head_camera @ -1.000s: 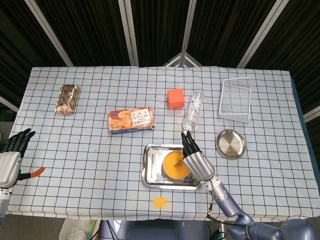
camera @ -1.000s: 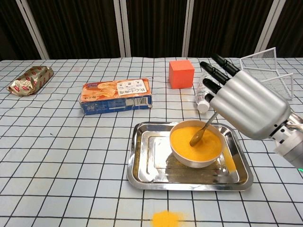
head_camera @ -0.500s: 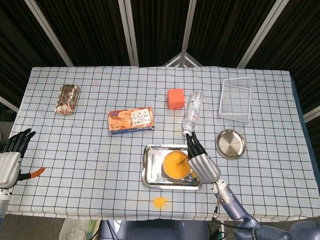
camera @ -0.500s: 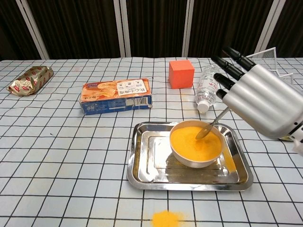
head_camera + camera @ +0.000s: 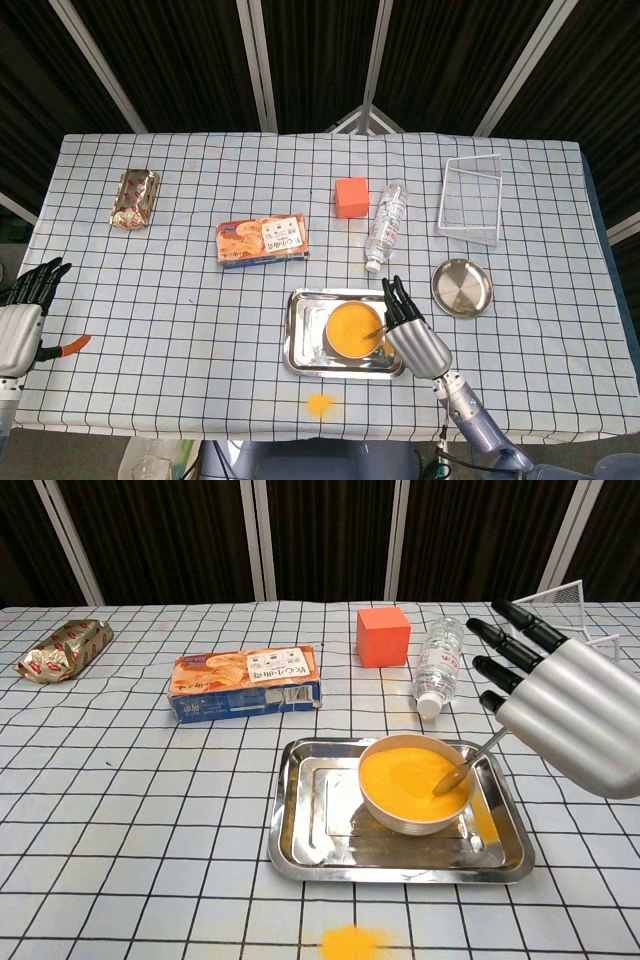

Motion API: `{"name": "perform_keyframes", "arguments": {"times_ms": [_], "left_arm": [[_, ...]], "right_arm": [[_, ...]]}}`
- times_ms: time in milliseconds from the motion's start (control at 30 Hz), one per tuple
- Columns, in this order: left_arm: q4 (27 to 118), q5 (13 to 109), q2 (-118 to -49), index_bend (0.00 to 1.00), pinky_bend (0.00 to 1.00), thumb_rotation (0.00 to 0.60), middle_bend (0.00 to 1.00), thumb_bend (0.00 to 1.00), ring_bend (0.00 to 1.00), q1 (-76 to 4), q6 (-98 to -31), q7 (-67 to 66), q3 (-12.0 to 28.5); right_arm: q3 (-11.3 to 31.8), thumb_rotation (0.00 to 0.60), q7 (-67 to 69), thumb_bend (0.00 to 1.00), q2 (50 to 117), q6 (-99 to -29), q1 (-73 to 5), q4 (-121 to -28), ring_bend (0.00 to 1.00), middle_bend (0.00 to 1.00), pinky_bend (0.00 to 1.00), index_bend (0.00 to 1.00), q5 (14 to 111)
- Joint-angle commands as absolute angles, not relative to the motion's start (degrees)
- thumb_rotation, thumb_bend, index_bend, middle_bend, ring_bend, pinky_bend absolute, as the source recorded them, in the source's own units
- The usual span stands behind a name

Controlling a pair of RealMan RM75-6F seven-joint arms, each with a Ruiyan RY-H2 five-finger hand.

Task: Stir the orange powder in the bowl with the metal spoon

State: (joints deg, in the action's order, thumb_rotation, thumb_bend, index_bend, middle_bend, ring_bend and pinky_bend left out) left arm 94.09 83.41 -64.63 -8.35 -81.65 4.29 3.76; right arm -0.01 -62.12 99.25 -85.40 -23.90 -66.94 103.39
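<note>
Chest view shows right hand (image 5: 575, 712) holding metal spoon (image 5: 468, 764), tip in bowl (image 5: 414, 783) of orange powder (image 5: 405, 772); left hand (image 5: 20, 322) spread, holding nothing.

We see a shiny metal tray (image 5: 300, 820), glossy bowl (image 5: 400, 818) of matt orange powder (image 5: 405, 773), thin metal spoon (image 5: 468, 763), smooth silvery right hand (image 5: 570, 715), checked cloth table cover (image 5: 130, 810), clear plastic bottle (image 5: 438, 665)
</note>
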Motion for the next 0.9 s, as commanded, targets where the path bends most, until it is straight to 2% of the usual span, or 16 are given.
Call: {"name": "perform_keyframes", "arguments": {"times_ms": [33, 900], "left_arm": [[94.1, 83.4, -64.6, 0.0, 0.0, 0.6, 0.0, 0.02, 0.0, -8.3, -81.7, 4.3, 3.8], [94.2, 82.7, -64.5, 0.0, 0.0, 0.6, 0.0, 0.02, 0.0, -8.4, -81.2, 4.4, 4.0]], "right_arm": [[-0.1, 0.6, -61.9, 0.78, 99.8, -85.0, -23.7, -66.3, 0.0, 0.28, 0.0, 0.78, 103.4], [4.1, 0.6, -59.2, 0.78, 104.1, -82.7, -25.4, -62.6, 0.0, 0.28, 0.0, 0.79, 100.9]]}}
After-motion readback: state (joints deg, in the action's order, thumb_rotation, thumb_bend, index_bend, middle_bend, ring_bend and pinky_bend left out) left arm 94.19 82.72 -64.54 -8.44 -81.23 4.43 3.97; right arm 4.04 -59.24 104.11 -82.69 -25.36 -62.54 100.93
